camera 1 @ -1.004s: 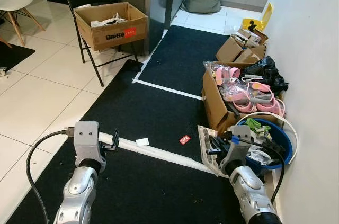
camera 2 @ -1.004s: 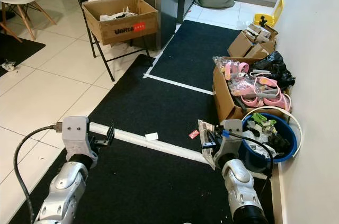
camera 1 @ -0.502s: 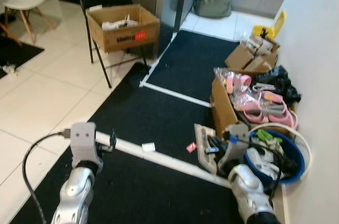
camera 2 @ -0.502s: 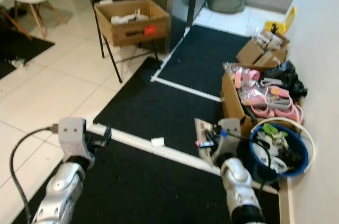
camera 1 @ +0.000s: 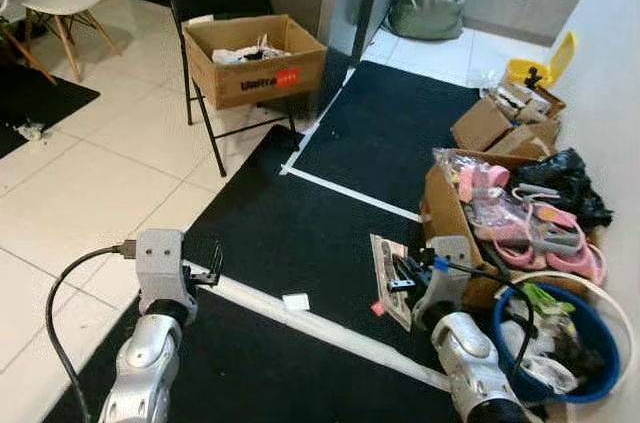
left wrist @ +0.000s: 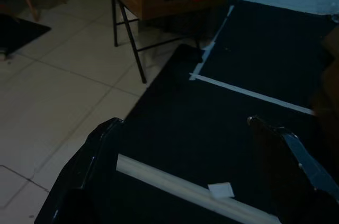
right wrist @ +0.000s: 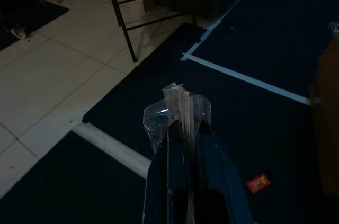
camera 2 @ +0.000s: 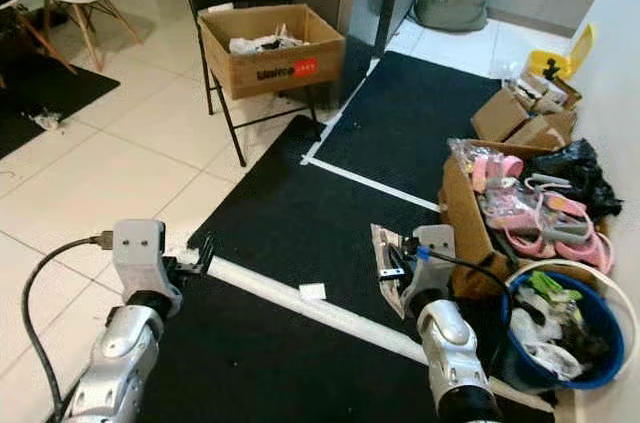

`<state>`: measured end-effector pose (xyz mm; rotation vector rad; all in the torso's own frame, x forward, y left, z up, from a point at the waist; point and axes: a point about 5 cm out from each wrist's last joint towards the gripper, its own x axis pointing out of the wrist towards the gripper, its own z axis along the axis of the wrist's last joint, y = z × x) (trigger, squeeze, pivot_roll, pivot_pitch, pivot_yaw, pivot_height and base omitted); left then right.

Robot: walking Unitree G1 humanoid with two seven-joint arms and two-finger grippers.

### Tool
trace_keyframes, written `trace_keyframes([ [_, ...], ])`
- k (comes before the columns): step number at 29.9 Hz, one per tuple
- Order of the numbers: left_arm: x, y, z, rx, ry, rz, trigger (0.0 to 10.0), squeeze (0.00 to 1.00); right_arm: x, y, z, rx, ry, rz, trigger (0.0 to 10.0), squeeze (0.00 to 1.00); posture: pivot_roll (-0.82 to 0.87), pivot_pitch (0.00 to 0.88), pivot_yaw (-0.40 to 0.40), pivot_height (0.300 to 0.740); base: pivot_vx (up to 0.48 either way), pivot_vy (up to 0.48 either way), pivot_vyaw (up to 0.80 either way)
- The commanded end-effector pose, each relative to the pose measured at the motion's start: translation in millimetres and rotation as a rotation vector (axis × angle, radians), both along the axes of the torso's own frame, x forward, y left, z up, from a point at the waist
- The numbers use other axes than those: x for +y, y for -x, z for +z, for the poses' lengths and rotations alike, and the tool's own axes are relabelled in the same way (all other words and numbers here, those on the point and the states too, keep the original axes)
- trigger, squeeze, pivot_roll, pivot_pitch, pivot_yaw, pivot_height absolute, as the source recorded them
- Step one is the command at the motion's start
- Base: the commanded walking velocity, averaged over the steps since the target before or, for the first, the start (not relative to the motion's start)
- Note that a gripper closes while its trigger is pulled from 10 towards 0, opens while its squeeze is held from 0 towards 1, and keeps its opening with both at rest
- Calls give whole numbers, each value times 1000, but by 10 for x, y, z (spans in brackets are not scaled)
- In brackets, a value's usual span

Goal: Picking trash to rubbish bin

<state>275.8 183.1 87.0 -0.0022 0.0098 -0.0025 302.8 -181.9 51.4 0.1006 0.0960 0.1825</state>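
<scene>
Right gripper [right wrist: 183,144] clamped on crinkly clear plastic wrapper [right wrist: 180,108], held over black carpet [camera 1: 330,213] nr blue round bin [camera 1: 590,383] at right, left gripper [left wrist: 185,171] fingers apart, empty, above white floor strip [camera 1: 300,315].

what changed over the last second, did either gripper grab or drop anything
Nothing was grabbed or dropped. The camera swung, so the whole scene shifted in view. The right gripper stays shut on the clear plastic wrapper, and the left gripper stays open, holding nothing. The white paper scrap and red wrapper still lie on the black carpet; the blue bin remains beside the right arm.
</scene>
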Motion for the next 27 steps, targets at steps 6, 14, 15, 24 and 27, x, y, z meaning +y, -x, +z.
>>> trace_keyframes([
  [6, -35, 16, -42, 15, 7, -19, 10000, 0, -30, 33, -48, 15, 16, -4, 10000, 0, 44, 101, -34, 740, 351, 0, 0],
  [14, -37, 19, -45, 19, 10, -17, 10000, 0, -40, 36, -49, 13, 20, -4, 10000, 0, 45, 103, -35, 740, 358, 0, 0],
  [15, -37, 19, -43, 19, 12, -16, 10000, 0, -44, 40, -49, 9, 28, -2, 10000, 0, 45, 103, -35, 740, 356, 0, 0],
  [24, -39, 19, -44, 19, 11, -20, 10000, 0, -65, 42, -69, 27, 11, -24, 10000, 0, 44, 107, -33, 740, 359, 0, 0],
  [27, -33, 17, -38, 20, 10, -17, 10000, 0, -66, 38, -68, 28, 9, -26, 10000, 0, 43, 116, -34, 740, 360, 0, -138],
])
